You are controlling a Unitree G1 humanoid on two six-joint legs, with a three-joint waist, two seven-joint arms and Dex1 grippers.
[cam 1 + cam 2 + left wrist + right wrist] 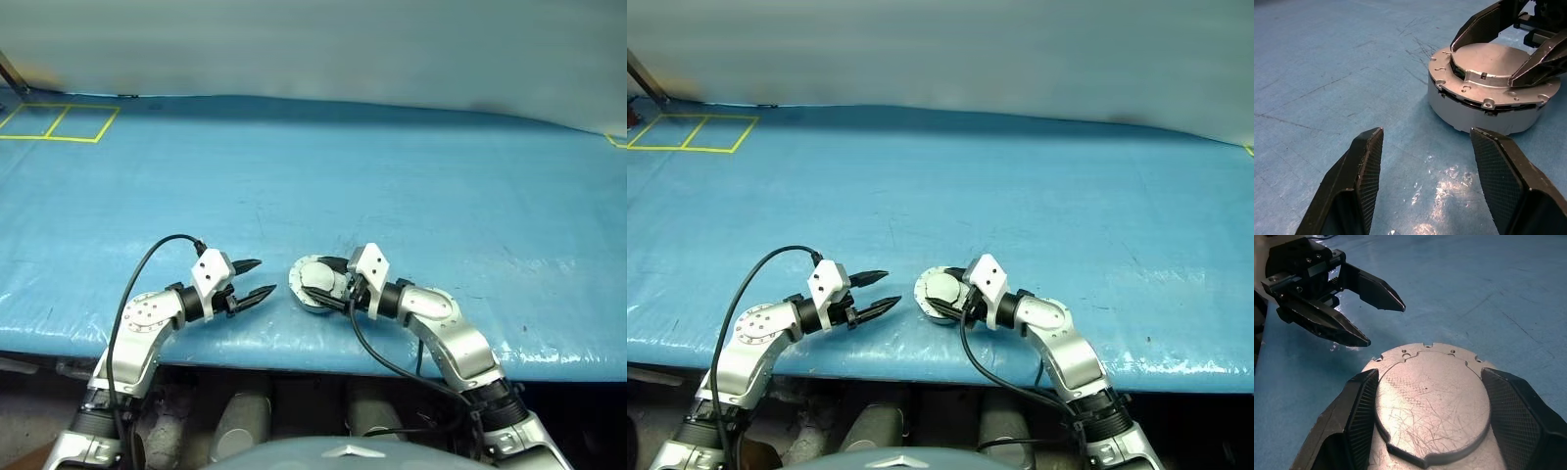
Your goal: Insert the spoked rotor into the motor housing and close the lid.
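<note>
A blue table [411, 176] bears the scene. The right gripper [1427, 431] has its jaws spread on either side of the silver lid [1432, 401], atop the housing [1484, 105] near the table's front edge; whether the fingers press the lid is unclear. The left gripper [257, 279] hovers open just beside it, holding nothing.
</note>
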